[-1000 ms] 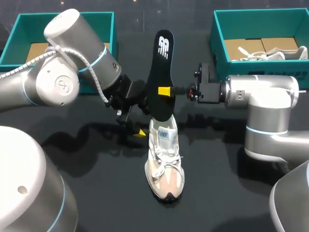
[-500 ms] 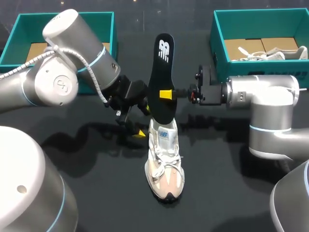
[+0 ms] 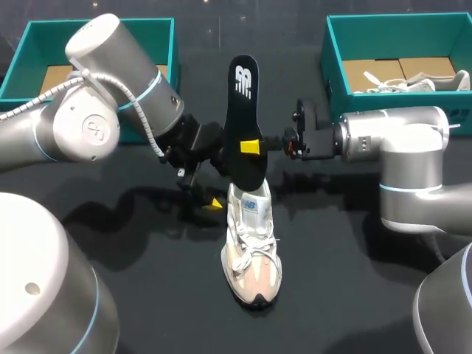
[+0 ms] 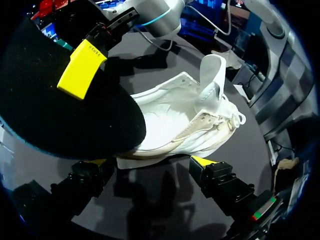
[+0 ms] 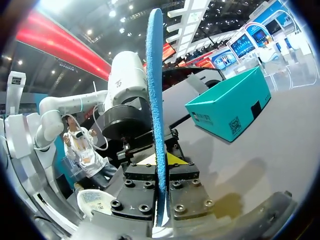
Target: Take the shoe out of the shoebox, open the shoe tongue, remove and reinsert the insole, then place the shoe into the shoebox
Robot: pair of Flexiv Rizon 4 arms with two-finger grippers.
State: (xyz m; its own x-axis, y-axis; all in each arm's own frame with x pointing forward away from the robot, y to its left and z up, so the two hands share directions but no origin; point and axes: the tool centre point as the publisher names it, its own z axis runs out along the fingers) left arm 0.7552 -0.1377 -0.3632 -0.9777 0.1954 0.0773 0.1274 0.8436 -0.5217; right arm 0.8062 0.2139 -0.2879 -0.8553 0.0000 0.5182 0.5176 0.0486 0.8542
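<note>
One insole [image 3: 241, 110] in right hand [image 3: 250, 146], above shoe [image 3: 251, 251]

The right gripper [image 5: 161, 161] is clamping the insole [image 5: 155, 75], which is standing upright and edge-on; the left arm [image 5: 125, 85] is sitting just behind; a teal shoebox [image 5: 230, 107] is resting beyond.

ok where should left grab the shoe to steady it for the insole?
Probably the heel of the shoe, jaws across its sides, coming low from behind. The insole stands upright over the opening, blocking the top; the heel is narrow with bare sides.
</note>
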